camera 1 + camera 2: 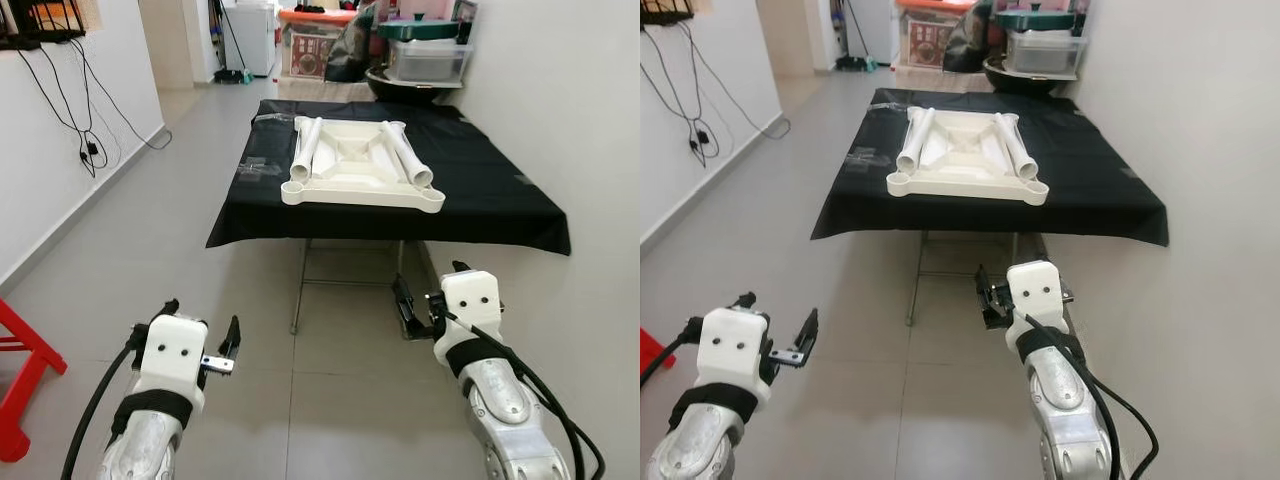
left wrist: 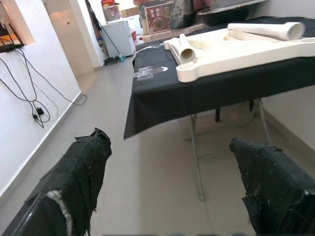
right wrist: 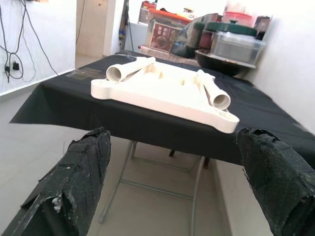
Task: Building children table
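Left tool (image 1: 200, 332) and right tool (image 1: 418, 298): both spread, empty, above table height. White tabletop (image 1: 362, 165) with two leg tubes (image 1: 408, 153) lies ahead of both, on black-draped table (image 1: 500, 200), well apart from tools.

1. The tabletop (image 1: 362, 172) and the leg tubes (image 1: 306, 152) lying on it are cream white.
2. The cloth (image 1: 490, 190) under them is plain black.
3. The floor (image 1: 150, 230) has pale grey tiles.
4. A red frame (image 1: 25, 375) stands at the left.
5. Both grippers have black fingers (image 2: 81, 169), white housings and silver arms.
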`<state>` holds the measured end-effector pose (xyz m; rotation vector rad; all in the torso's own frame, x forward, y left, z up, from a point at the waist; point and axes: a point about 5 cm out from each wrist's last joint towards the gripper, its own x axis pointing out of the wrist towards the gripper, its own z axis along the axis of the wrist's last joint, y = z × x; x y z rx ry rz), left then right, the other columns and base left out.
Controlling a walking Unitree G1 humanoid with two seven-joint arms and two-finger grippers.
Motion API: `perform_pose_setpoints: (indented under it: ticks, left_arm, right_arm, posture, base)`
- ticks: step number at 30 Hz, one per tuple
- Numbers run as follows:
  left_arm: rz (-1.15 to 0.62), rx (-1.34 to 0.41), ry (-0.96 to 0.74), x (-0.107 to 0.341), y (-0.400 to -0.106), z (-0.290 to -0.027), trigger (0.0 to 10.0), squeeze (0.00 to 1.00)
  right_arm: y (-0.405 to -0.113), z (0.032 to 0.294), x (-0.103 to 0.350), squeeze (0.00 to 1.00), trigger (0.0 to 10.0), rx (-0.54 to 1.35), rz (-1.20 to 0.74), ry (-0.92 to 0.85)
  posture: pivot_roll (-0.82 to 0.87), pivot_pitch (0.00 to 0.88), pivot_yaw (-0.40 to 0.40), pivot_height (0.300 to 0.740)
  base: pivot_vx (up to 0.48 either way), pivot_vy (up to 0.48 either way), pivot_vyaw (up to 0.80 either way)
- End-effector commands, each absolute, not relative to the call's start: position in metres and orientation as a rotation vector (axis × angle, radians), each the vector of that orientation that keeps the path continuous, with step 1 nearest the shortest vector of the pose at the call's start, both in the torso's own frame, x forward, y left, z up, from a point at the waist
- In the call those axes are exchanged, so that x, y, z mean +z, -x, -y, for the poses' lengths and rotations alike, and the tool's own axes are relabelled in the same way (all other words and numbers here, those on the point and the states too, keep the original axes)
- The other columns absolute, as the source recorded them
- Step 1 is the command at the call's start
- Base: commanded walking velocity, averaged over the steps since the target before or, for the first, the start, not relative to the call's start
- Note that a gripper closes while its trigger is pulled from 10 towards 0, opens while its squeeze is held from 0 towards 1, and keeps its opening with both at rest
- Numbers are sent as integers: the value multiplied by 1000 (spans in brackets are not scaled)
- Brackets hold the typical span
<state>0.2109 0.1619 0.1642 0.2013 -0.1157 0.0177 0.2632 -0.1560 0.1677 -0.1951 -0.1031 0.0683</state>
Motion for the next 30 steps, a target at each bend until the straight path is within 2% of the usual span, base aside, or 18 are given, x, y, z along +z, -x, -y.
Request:
perform_pose_setpoints:
  ticks: [1,18,30]
  left_arm:
    - [114,3,-191,162,-214,-161,10000,0]
    - [152,-8,-196,166,-220,-161,10000,0]
    - [172,-18,-195,167,-226,-161,10000,0]
  right_arm:
    - [-265,162,164,0,10000,39,81,193]
    - [-269,169,163,0,10000,-8,61,166]
    - [-273,172,162,0,10000,-23,56,168]
  posture:
    - [60,0,-67,740]
    - [62,0,-70,740]
    - [57,0,-67,740]
  base:
    - [319,0,0]
    - [371,0,0]
    - [321,0,-648]
